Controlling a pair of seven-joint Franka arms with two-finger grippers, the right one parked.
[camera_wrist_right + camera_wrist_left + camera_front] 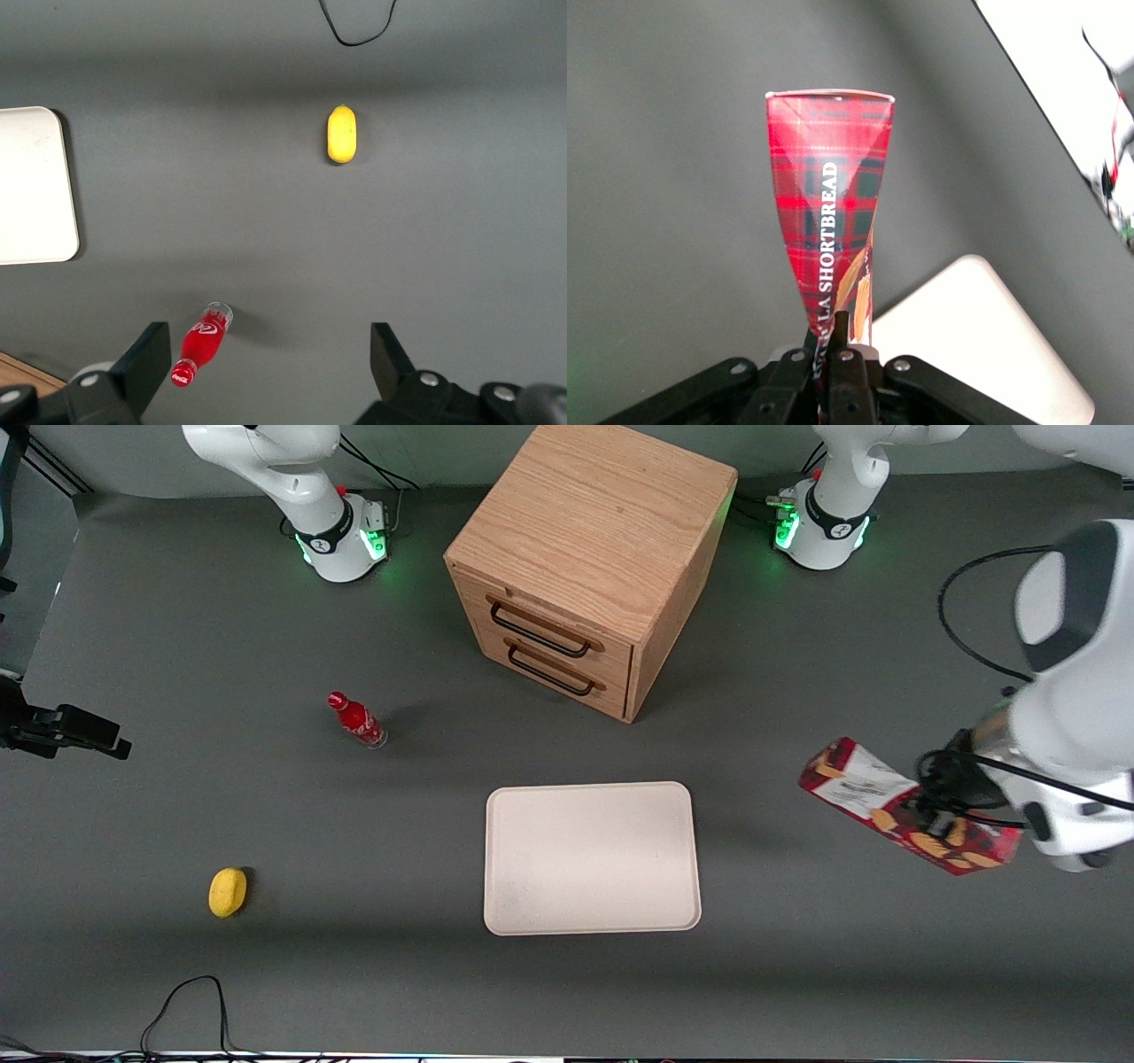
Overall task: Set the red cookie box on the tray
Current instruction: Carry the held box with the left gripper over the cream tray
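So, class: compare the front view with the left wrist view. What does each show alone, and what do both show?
Front view only: the wooden drawer cabinet, the small red bottle and the yellow object. Left wrist view only: the word SHORTBREAD on the red cookie box. Both: the hand shut on the box, held above the table, toward the working arm's end, and the tray, with nothing on it.

The dark grey surface [177, 620] carries a wooden drawer cabinet [589, 558] toward its edge farthest from the front camera; a cream tray [592, 857] nearer; a red bottle [357, 719]; a yellow object [228, 892] toward the parked arm's end; the end effector [941, 825] holds the red cookie box [864, 793] above the working arm's end.
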